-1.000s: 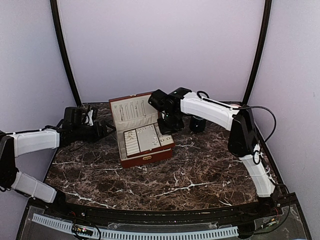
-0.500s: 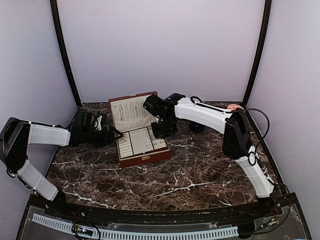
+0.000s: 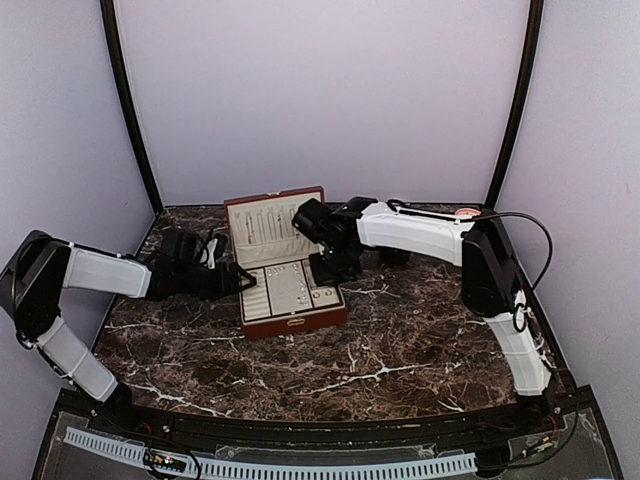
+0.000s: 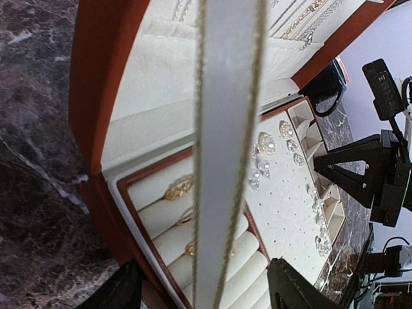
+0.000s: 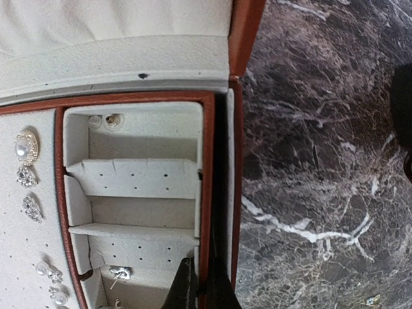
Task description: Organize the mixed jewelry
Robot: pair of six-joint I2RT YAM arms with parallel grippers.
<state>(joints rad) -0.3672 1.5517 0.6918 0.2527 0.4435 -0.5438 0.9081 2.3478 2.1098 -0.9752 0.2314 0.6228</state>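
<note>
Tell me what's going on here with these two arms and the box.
Two robot arms are working at an open jewelry box. The left gripper stands open around a white gold-edged strip at the box's left side, not gripping it. The right gripper is shut on the tray's rim beside the right-hand compartments. Earrings and rings lie inside the box.

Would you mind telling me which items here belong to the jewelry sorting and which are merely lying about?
Part of the job: reddish-brown jewelry box, pearl earrings on its pad, rings in its rolls.
Just lying about: dark mug, small pink bowl.
</note>
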